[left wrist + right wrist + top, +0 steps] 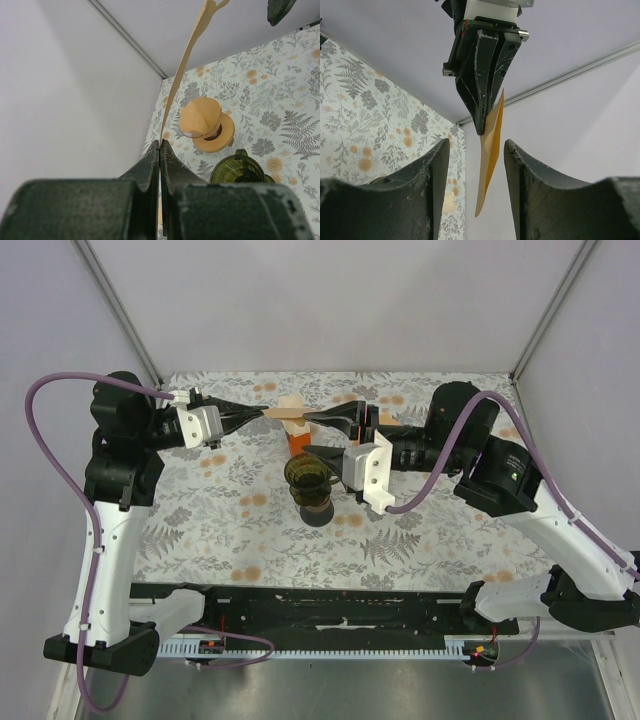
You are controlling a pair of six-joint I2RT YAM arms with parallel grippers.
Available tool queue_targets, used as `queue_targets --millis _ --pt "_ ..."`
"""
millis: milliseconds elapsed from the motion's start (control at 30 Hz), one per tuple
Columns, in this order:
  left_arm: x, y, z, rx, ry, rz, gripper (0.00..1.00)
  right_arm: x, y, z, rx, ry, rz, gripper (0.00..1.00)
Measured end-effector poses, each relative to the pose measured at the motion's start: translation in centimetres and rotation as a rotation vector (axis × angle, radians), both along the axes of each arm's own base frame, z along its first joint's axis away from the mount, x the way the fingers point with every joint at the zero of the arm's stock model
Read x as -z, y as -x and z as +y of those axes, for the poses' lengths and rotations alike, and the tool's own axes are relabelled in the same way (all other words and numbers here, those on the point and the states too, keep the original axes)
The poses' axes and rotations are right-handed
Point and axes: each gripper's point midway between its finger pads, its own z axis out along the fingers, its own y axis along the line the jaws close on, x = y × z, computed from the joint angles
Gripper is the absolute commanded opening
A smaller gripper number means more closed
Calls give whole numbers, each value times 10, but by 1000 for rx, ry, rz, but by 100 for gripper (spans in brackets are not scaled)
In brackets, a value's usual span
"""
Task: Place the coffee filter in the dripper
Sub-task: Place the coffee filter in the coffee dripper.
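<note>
We judge this a handover: our left gripper (262, 414) pinches the coffee filter (290, 410) aloft at 12 o'clock from the dripper (306, 472), and our right gripper (475, 145), spread around the filter, should close next.

— What colour is the coffee filter (489, 150)?
— Pale tan. The dripper (306, 472) is dark green.
— And the table (450, 550)?
— White, patterned with grey ferns and orange flowers. The stand (206, 124) is orange.
</note>
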Motion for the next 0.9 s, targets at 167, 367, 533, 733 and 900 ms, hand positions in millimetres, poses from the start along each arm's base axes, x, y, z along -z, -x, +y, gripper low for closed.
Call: queue_targets --millis 167,367,533,733,900 --pt "0 0 0 0 0 0 2 1 3 2 -23 1 13 57" --pt "0 0 0 0 0 0 2 3 8 5 -49 4 26 58" --pt "0 0 0 0 0 -2 2 6 7 8 -53 10 34 59" --pt "-1 0 0 0 1 -3 2 9 5 10 -48 15 39 60" --pt "-1 0 0 0 1 -4 2 9 3 11 -39 17 40 60"
